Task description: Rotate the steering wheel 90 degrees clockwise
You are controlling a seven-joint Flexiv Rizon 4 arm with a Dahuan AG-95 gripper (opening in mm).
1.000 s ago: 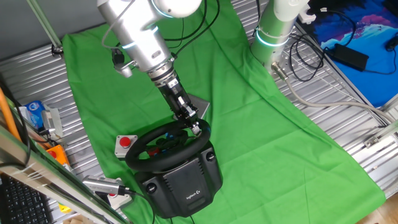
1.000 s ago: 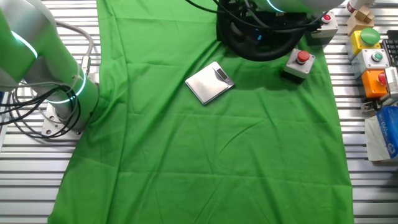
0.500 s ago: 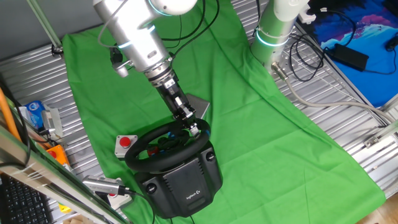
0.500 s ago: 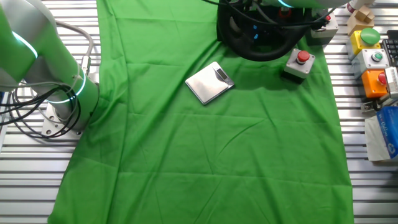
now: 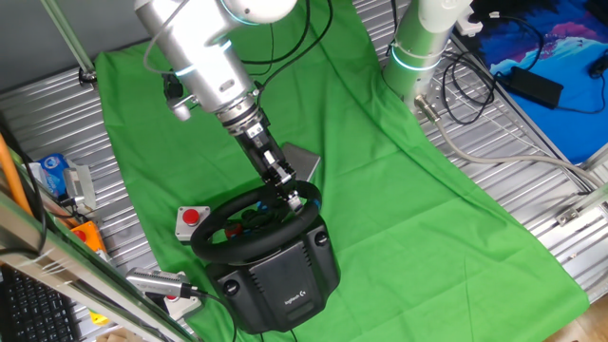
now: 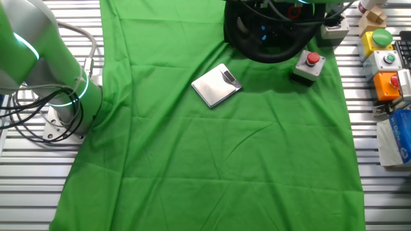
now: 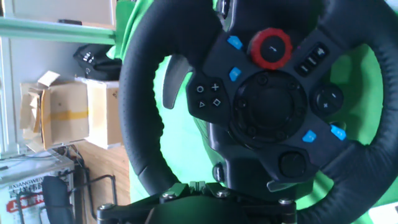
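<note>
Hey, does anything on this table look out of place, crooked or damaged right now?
Nothing looks damaged or spilled. The flat silver square device lies skewed on the wrinkled green cloth, corners pointing off the table lines. The black round steering wheel sits intact on its base, with the claw at its rim.

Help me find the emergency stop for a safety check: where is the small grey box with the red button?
In one fixed view the grey box sits on the green cloth, just left of the steering wheel.
</note>
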